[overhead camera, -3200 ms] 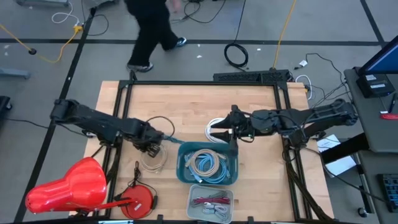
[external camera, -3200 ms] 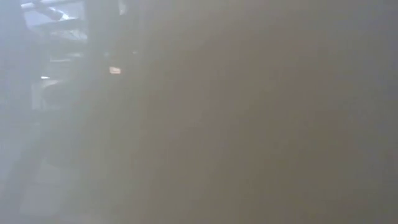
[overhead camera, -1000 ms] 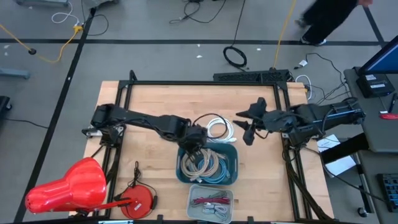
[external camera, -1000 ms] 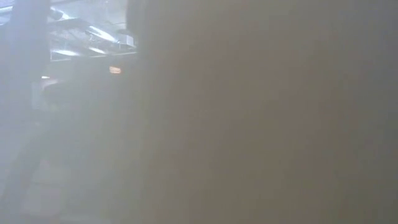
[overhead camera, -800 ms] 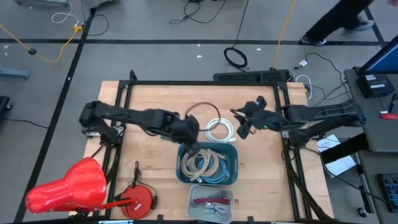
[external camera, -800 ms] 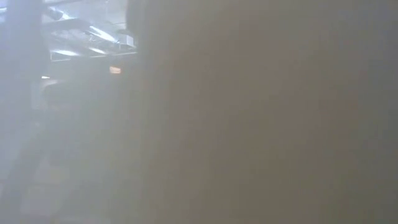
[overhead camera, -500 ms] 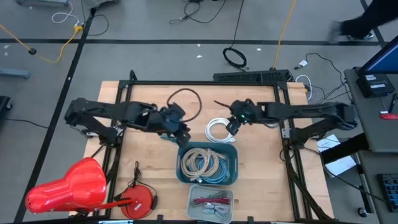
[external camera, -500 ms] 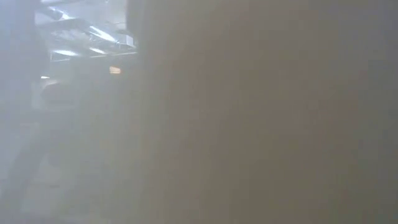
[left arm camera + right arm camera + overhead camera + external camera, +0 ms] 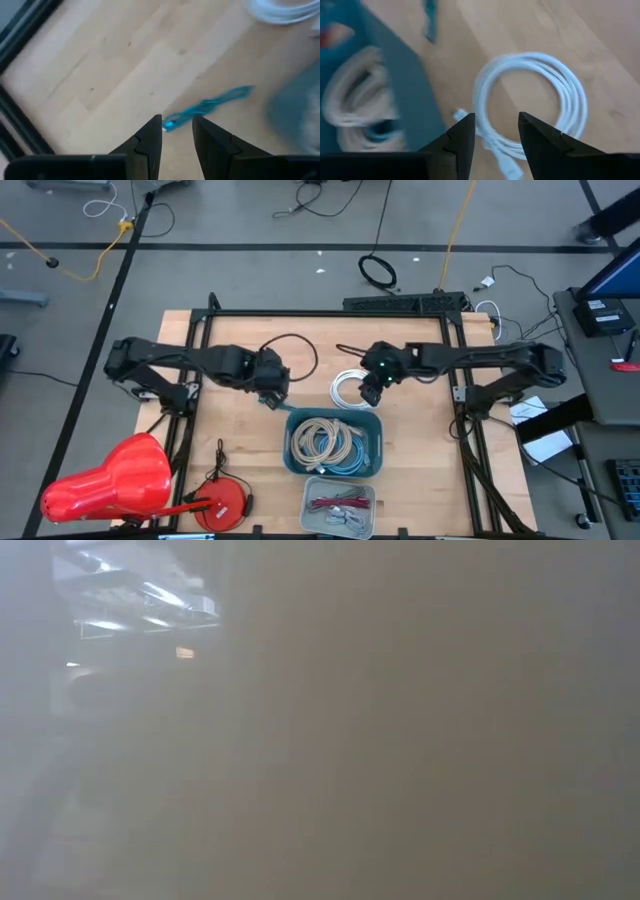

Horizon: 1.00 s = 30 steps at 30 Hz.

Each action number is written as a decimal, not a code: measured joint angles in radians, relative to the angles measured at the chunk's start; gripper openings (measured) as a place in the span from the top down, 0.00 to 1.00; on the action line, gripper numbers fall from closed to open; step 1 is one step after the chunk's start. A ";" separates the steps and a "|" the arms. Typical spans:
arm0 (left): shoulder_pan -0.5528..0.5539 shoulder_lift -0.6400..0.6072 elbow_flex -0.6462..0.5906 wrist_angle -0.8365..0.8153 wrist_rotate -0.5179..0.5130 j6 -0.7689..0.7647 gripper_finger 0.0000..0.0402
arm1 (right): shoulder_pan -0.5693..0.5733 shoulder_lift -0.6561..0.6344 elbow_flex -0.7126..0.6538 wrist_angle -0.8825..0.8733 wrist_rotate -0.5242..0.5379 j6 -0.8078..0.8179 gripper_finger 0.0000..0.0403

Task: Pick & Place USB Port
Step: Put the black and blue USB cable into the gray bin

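A white coiled cable [image 9: 349,387] lies flat on the wood just beyond the blue bin [image 9: 373,442]. My right gripper [image 9: 371,386] hovers at the coil's right side and is open. In the right wrist view the white coil [image 9: 530,100] lies ahead of its fingers [image 9: 496,122]. My left gripper [image 9: 272,387] is open near the bin's far left corner, over a thin teal cable [image 9: 207,106] that lies stretched on the table. The teal cable's near end shows between the fingertips of the left gripper [image 9: 177,124]. Beige coiled cables [image 9: 325,440] fill the bin.
A clear tray of red cables [image 9: 338,505] sits at the near edge, below the bin. A red reel [image 9: 226,500] and a large red object [image 9: 115,480] lie at the near left corner. The black frame [image 9: 320,313] borders the table. The low view shows only haze.
My left gripper has drawn back from the blue bin's far rim toward the table's left. My right gripper has come down toward the table beside the white coil. The beige coils stay in the bin.
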 joint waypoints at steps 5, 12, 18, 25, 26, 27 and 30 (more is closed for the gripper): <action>0.105 -0.046 -0.279 0.232 0.126 0.154 0.72 | 0.037 -0.105 0.000 0.046 0.001 0.072 0.65; 0.183 -0.050 -0.447 0.537 0.335 0.584 0.72 | 0.061 -0.230 0.001 0.142 0.004 0.171 0.65; 0.204 0.004 -0.462 0.484 0.311 0.799 0.72 | 0.084 -0.275 0.001 0.155 0.009 0.220 0.65; 0.230 0.101 -0.462 0.517 0.412 0.810 0.72 | 0.126 -0.276 0.001 0.153 0.064 0.243 0.65; 0.226 0.117 -0.462 0.521 0.432 0.809 0.72 | 0.130 -0.276 0.001 0.153 0.072 0.244 0.65; 0.223 0.137 -0.462 0.525 0.448 0.806 0.72 | 0.135 -0.275 0.001 0.153 0.084 0.244 0.65; 0.206 0.188 -0.460 0.527 0.469 0.791 0.72 | 0.139 -0.275 0.001 0.154 0.087 0.247 0.65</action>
